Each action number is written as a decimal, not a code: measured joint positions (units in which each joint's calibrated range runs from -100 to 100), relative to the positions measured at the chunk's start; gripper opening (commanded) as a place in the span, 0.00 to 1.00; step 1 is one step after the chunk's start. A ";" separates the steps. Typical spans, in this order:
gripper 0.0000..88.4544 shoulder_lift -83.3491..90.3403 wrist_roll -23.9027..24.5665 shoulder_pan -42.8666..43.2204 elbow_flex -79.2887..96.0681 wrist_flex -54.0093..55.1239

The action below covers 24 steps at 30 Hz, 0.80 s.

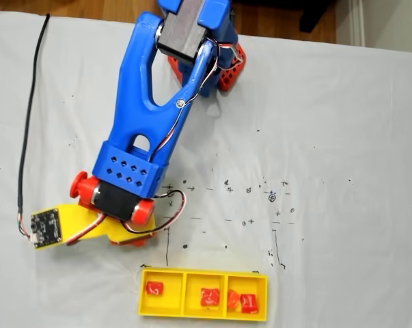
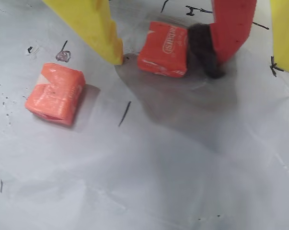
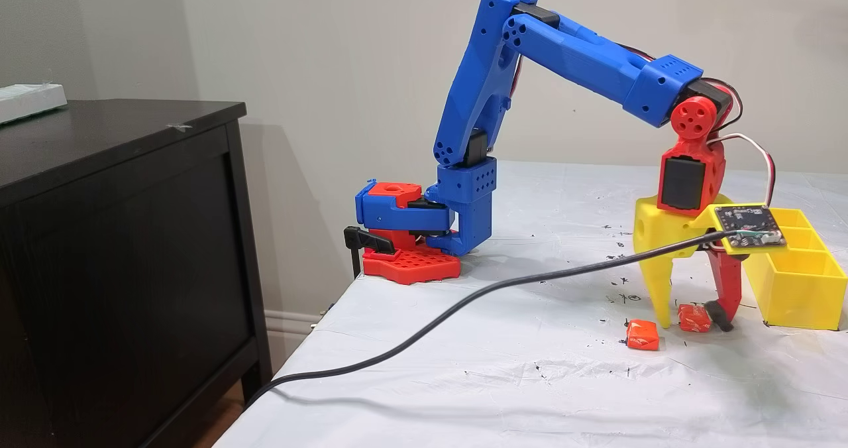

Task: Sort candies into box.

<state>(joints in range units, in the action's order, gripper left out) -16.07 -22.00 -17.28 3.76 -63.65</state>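
the gripper (image 2: 170, 60) stands spread around one candy (image 2: 163, 49), which looks light, a bit soft and slippery in its wrapper, so take it by its flat sides; another candy (image 2: 55, 93) lies outside the yellow finger.

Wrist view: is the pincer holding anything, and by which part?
Nothing is clamped yet. The small red wrapped candy sits between the fingers, its right end against the red finger's black pad; the yellow finger stands just clear.

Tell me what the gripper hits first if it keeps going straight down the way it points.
Probably the white table cover: the gripper points down, fingertips apparently at the surface already. A candy sits between the open fingers, touching the red one.
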 measured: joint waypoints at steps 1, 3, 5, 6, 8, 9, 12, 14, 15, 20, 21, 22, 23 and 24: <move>0.04 0.00 0.00 0.23 0.00 0.40; 0.03 0.08 0.05 0.47 0.77 1.90; 0.03 1.18 0.05 0.47 2.31 3.65; 0.03 1.69 0.15 0.47 2.91 4.52; 0.02 2.28 0.44 0.47 3.68 5.63; 0.02 2.54 0.54 0.47 4.11 6.03; 0.02 3.30 0.59 0.55 5.13 6.90; 0.01 4.15 1.17 1.09 5.65 6.98; 0.01 4.74 1.56 1.56 6.16 6.98; 0.00 11.76 3.81 4.84 10.52 7.38; 0.00 13.79 4.25 5.46 12.32 8.25; 0.00 16.50 4.59 6.16 14.54 9.29; 0.00 19.71 4.88 6.87 17.11 10.56; 0.00 23.18 5.23 7.41 19.67 12.06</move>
<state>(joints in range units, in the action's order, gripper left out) 7.11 -16.78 -9.87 23.44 -51.59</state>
